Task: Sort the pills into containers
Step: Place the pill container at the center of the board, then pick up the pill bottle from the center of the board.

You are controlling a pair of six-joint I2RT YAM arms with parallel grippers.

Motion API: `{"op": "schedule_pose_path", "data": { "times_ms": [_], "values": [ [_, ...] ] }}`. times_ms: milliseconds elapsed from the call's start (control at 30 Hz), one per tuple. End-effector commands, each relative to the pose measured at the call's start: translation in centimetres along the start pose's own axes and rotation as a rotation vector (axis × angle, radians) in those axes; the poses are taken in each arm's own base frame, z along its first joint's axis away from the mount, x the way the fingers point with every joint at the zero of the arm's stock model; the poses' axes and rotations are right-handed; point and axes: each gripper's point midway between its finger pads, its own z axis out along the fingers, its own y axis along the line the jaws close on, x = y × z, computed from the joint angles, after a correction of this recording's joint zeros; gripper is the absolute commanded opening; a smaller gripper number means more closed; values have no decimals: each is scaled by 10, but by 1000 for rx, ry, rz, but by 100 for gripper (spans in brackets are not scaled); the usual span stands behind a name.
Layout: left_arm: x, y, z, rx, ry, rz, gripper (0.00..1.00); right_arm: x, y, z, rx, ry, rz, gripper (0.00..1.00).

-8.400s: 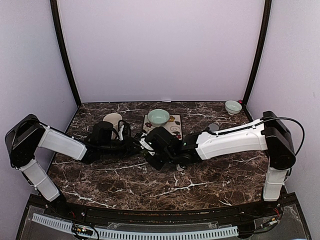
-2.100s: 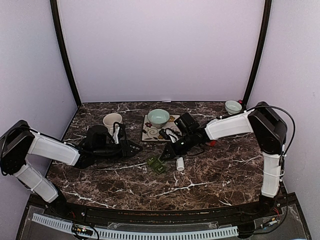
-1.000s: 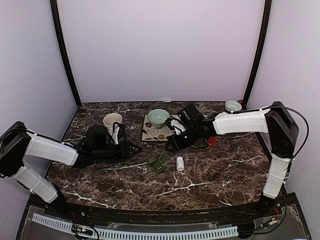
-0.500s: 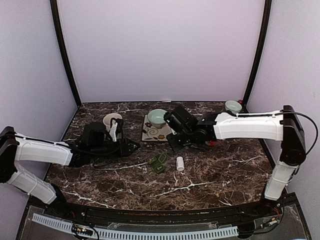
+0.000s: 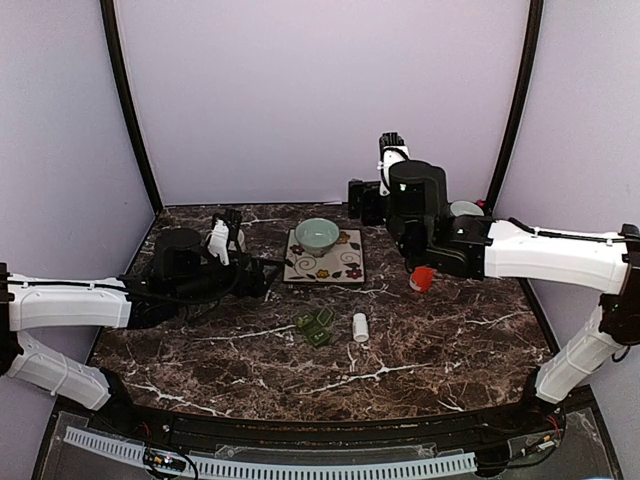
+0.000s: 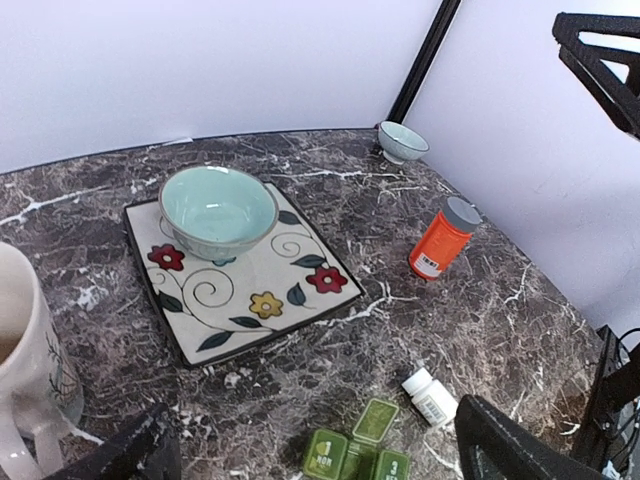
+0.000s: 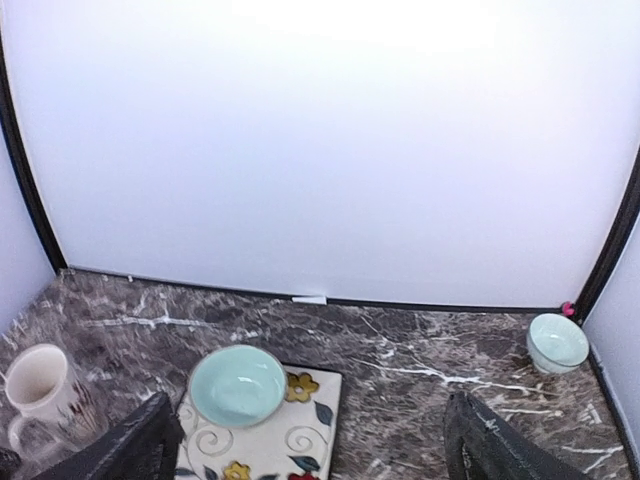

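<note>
From above, the pill box (image 5: pixel 315 325) sits mid-tabletop (image 5: pixel 200 360), nearer than the flowered tile (image 5: pixel 340 268). A small white bottle (image 5: pixel 360 326) lies on its side just right of it. The left arm (image 5: pixel 70 300) stretches low and long, its tool (image 5: pixel 252 277) left of the tile. The right arm (image 5: pixel 545 250) is reared up high toward the far wall, well apart from the box.

Through the left wrist, that tool's fingers (image 6: pixel 510 450) stand wide apart and empty, with the box at the bottom edge between them. I'd worry that such a light little box gets shoved, or the loose white bottle is knocked rolling, if the tool comes in low.

The right wrist looks down on the pale bowl (image 7: pixel 237 385) and a mug (image 7: pixel 35 380). Its fingers (image 7: pixel 145 445) are also spread, holding nothing, and the box is out of sight.
</note>
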Motion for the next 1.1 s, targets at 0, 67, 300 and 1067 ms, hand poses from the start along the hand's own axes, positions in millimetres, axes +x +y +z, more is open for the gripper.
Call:
{"op": "schedule_pose_path", "data": {
  "times_ms": [0, 67, 300, 1067],
  "values": [
    [-37, -8, -7, 5, -137, 115, 99, -12, 6, 5, -28, -53, -20, 97],
    [-44, -12, -8, 20, -180, 126, 99, -8, 8, 5, -53, -33, -21, 98],
    [-51, -5, -7, 63, -189, 6, 99, 16, 6, 13, -29, 119, -98, 87],
    [18, -6, 3, -41, 71, 47, 99, 225, 33, -46, -173, 996, 88, 72]
  ]
}}
